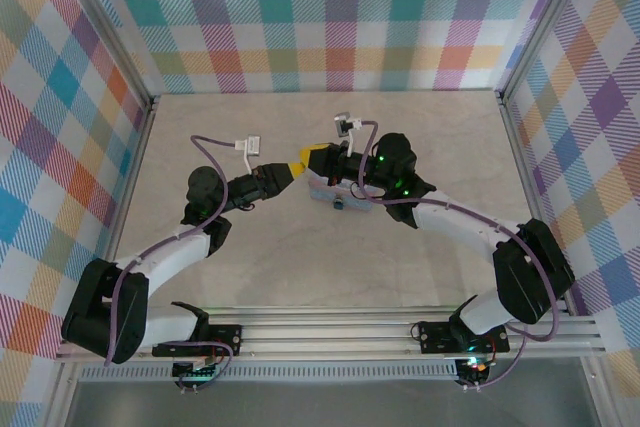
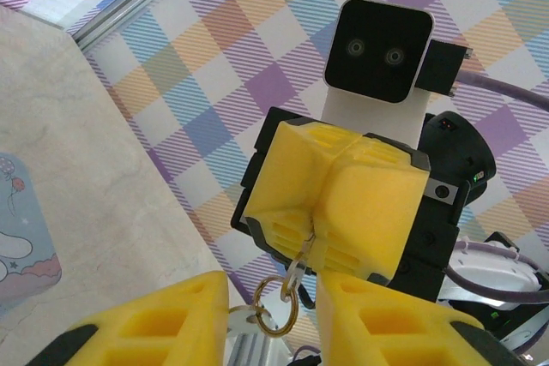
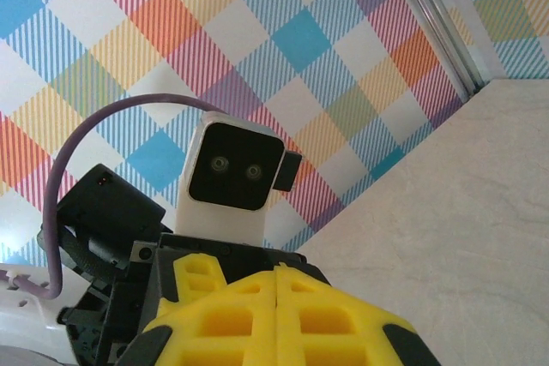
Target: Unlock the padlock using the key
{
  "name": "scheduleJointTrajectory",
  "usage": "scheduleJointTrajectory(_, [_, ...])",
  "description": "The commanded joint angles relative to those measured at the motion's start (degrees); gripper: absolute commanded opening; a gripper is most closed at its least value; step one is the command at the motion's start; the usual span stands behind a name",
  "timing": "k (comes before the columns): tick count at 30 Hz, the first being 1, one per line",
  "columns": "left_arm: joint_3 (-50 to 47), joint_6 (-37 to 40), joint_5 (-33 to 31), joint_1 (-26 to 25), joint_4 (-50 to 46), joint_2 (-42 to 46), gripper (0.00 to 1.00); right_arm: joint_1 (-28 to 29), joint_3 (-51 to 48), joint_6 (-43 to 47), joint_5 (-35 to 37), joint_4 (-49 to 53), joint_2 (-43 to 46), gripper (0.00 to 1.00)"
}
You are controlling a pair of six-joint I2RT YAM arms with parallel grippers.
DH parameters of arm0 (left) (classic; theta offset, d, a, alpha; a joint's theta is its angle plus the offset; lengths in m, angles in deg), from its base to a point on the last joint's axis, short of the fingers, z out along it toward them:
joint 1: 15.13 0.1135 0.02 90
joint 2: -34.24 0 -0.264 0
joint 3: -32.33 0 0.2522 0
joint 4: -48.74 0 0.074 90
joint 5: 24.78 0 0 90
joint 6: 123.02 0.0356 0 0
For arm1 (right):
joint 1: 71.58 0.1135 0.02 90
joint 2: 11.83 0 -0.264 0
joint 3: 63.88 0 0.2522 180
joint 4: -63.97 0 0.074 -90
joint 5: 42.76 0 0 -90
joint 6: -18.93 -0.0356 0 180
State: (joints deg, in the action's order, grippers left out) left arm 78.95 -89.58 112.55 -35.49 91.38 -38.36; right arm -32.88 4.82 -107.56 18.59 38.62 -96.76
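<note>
Beige marbled bench [image 1: 250,277]. Pale-blue tin [image 1: 325,191] flat near centre. Small dark-blue padlock [image 1: 340,205] just beside tin's near edge.

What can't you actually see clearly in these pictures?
- Key: left wrist view, just its key ring hangs from the shut right gripper; the fingers hide any blade.
- Padlock: top view, a dark speck beside the tin, too small to tell locked or open.
- Tin: left wrist view, cut off by the left edge.
</note>
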Motion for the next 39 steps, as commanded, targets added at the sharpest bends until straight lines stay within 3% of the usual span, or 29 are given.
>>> scheduleJointTrajectory(1, [1.28,-0.71,-0.03,0.46,4.11,-0.27,0.29,-0.03,-0.71,-1.12,-1.23,-3.59,-0.85,0.0])
scheduleJointTrajectory(10, [1.42,-0.84,0.16,0.42,4.68,-0.35,0.19,-0.03,-0.53,-2.39,-1.73,-5.15,-2.08,0.0])
scheduleJointTrajectory(15, [1.24,-0.12,-0.19,0.47,3.57,-0.17,0.0,-0.03,-0.53,-2.7,-1.34,-5.45,-2.13,0.0])
scheduleJointTrajectory(24, [0.8,7.44,-1.41,0.5,-7.49,4.47,0.0,-0.03,-1.75,-3.39,1.63,-4.18,-0.67,0.02])
scheduleJointTrajectory(26, [0.87,10.89,-1.38,0.5,-12.12,6.07,0.0,-0.1,-2.28,-4.17,5.91,0.53,0.94,0.22])
scheduleJointTrajectory(29, [0.96,18.18,-1.93,0.53,-22.76,9.36,0.0,-0.11,-1.5,-3.02,14.57,16.36,5.01,0.4])
scheduleJointTrajectory(34, [1.34,29.15,-5.16,0.58,-40.83,14.42,0.0,1.7,5.43,0.11,30.51,48.61,5.73,0.41])
scheduleJointTrajectory(39, [-0.39,32.05,-5.92,0.5,-45.1,16.03,0.0,8.99,7.97,-2.98,46.03,60.12,-0.12,0.49])
